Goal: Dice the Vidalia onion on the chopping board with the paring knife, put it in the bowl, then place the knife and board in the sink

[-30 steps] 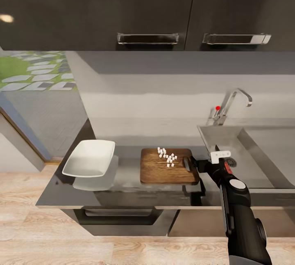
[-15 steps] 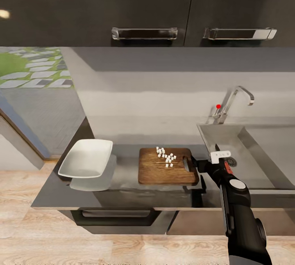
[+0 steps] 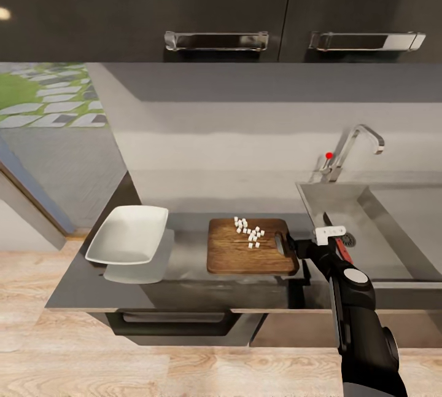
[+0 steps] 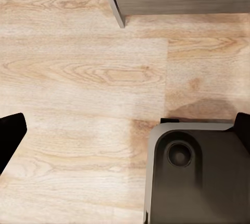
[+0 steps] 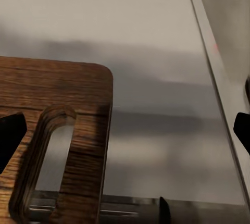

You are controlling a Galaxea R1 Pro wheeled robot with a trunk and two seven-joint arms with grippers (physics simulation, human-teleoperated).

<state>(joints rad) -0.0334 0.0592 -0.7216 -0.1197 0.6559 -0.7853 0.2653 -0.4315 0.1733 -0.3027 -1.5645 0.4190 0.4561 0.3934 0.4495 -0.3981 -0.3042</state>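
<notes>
Plainly, chopping board (image 3: 245, 255) and bowl (image 3: 127, 235) bear no writing.

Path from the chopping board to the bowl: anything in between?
Nothing visible. Between the chopping board and the bowl there is just a strip of bare countertop. The diced onion sits on the board. The right gripper is at the board's slot end, away from the bowl.

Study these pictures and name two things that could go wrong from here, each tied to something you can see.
1. The diced onion lies loose on the chopping board. The right tool sits at the slot handle, so a tilted lift could scatter the pieces before they reach the bowl.
2. The board lies close to the countertop's front edge; a nudge may push it off.
</notes>
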